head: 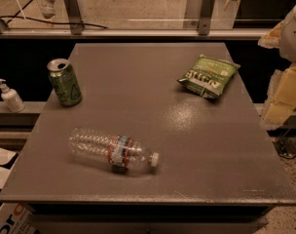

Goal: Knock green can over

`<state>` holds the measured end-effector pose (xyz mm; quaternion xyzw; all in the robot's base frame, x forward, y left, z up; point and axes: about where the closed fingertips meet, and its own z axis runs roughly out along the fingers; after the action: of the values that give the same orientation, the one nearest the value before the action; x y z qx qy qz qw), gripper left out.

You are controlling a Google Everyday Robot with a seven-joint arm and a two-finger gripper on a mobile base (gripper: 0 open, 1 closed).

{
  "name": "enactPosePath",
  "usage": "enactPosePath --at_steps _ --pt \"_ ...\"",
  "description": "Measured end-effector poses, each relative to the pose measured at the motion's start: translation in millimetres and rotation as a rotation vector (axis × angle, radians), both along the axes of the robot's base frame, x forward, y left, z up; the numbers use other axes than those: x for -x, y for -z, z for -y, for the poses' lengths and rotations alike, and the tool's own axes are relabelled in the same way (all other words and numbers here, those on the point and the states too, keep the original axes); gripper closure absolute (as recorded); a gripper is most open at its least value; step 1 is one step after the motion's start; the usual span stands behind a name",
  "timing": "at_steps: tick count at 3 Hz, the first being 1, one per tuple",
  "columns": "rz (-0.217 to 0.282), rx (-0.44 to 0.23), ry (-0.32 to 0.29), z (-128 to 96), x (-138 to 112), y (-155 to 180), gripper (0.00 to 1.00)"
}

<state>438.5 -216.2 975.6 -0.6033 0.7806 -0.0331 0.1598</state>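
Camera view: can [64,82] stands upright nr bench [153,62] left edge, towards far-left corner, silver top up. Bottle [114,151] lies on its side nr front edge, left of centre, cap pointing right. Snack bag [208,76] lies flat nr far-right corner. Gripper [283,95] is a pale shape off the bench, past its right edge. It's well apart from can and touches nothing on bench. Released or clenched: released. Pump bottle [10,96] stands off bench, beyond left edge.
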Motion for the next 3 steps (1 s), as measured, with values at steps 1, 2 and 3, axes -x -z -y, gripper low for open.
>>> enactPosePath --at_steps 1,2,3 --pt "0.002 -0.125 -0.022 -18 -14 19 0.00" --pt "-0.016 -0.305 -0.049 -38 -28 47 0.00" --pt "-0.027 -0.482 -0.087 -68 -42 55 0.00"
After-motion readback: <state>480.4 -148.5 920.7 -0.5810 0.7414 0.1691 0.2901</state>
